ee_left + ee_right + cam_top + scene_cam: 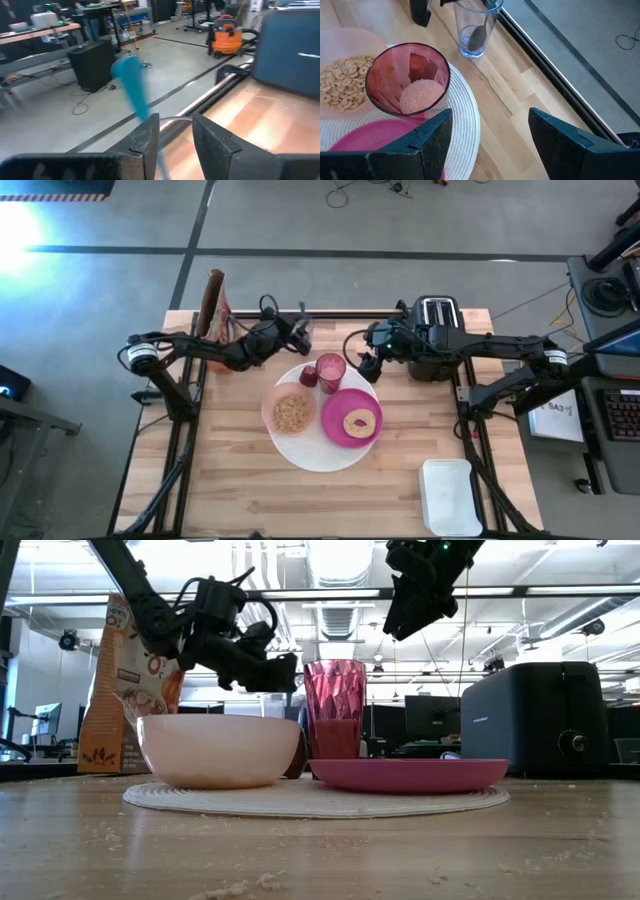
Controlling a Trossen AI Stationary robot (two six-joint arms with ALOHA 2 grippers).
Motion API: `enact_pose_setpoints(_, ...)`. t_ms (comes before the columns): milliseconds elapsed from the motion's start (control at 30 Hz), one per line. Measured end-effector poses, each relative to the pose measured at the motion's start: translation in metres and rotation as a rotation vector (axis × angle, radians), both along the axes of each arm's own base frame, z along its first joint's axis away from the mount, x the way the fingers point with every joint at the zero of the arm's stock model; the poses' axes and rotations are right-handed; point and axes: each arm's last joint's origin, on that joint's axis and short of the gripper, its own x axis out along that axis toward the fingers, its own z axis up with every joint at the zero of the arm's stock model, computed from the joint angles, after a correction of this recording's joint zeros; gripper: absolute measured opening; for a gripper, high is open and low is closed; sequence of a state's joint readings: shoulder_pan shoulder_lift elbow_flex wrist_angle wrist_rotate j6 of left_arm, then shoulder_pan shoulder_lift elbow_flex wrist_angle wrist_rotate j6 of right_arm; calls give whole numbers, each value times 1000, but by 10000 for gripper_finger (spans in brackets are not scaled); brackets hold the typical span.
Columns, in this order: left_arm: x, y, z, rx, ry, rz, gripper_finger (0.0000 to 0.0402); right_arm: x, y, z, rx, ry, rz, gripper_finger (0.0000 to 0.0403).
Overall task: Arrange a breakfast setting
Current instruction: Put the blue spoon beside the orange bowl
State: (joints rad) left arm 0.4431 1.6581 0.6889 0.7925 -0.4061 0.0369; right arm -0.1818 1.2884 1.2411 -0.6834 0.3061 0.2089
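Drawing the teal-handled spoon (131, 85) out cleanly is the step in hand, as I judge it. The spoon stands in a clear glass (465, 25) directly under the left end effector (175, 135), off the big round white placemat (465, 110) that lies just in front of it.

The left end effector is narrowly parted. The handle runs up through the gap and leans to one side, lying against one finger (147, 145) at most, so it is not pinched.

- **Centre first.** Square the handle in the gap before closing, so both fingers meet it flat and it does not twist out.
- **Lift along the handle.** Follow the handle's own lean until the spoon's bowl clears the rim. A sideways pull could tip the glass, which looks light.
- **Mind the cup.** The pink translucent cup (407, 75) stands near this end effector, on the placemat's far edge, with the small red fruit (308, 375) just beside it. Carry the spoon high over both.
- **Set it down.** In front of the cup, the peach cereal bowl (291, 410) and the magenta plate (350, 420) with the bagel (360, 421) sit side by side. Bare mat beside the bowl looks like the best landing place.

The right end effector (490, 125) hangs part open and empty above the cup and the mat's edge, facing the left one across the glass. It could crowd the carry path, so keep the two well apart.
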Motion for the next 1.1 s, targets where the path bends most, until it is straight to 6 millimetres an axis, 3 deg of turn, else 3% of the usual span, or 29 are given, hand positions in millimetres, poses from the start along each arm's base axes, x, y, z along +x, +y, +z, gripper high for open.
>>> enact_pose_setpoints(467, 4, 6, 8, 70, 46, 41, 120, 0, 0, -2, 1, 6, 0, 249)
enact_pose_setpoints(633, 6, -4, 4, 57, 83, -4, 120, -2, 0, -5, 6, 33, 0, 249)
enact_pose_setpoints(833, 2, -4, 5, 98, 134, 87, 120, -3, 1, -8, 8, 46, 1, 249)
enact_pose_setpoints(1100, -5, -6, 27, 147, 93, 115, 120, -3, 1, -12, 4, 61, 8, 249)
